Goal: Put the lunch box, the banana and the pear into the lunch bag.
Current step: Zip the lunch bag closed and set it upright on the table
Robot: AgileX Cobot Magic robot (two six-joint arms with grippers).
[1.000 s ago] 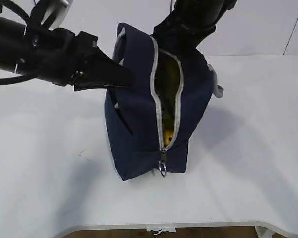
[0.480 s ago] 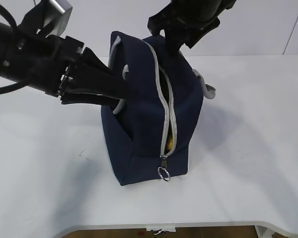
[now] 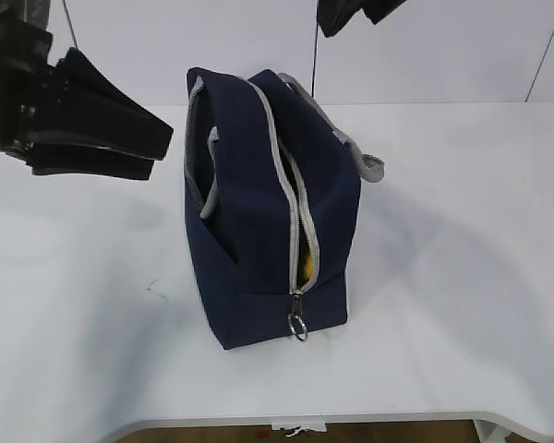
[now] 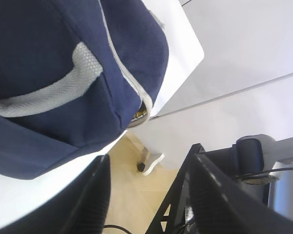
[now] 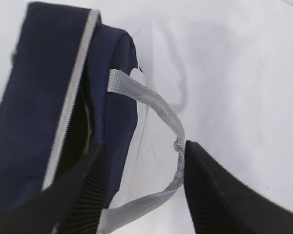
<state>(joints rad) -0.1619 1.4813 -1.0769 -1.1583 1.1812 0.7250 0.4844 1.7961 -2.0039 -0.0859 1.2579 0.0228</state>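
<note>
I have the lunch bag (image 3: 258, 212) standing on the white desk (image 3: 462, 277), roughly mid-desk and a little left of centre in my exterior view. Its grey zipper (image 3: 300, 221) runs from the top down the near end, and the ring pull (image 3: 298, 326) hangs low at that near end, just above the desk. The zipper is parted along the upper stretch, and through the gap near the bottom I can see a patch of yellow (image 3: 307, 265); I cannot tell whether that is the banana or the pear. I cannot see the lunch box from any of my cameras.

One grey webbing handle (image 3: 203, 157) lies against the bag's left side, and the other handle (image 3: 355, 148) droops off the far right side toward the desk. In my right wrist view that handle (image 5: 161, 126) loops out over the white surface, slack.

My left gripper (image 3: 92, 134) sits off to the left of the bag, raised and apart from it, its dark fingers spread with nothing between them. My right gripper (image 5: 141, 195) is high above the far end of the bag, only its tip showing at the top of the exterior view; its fingers stand apart on either side of the loose handle, without closing on it.
</note>
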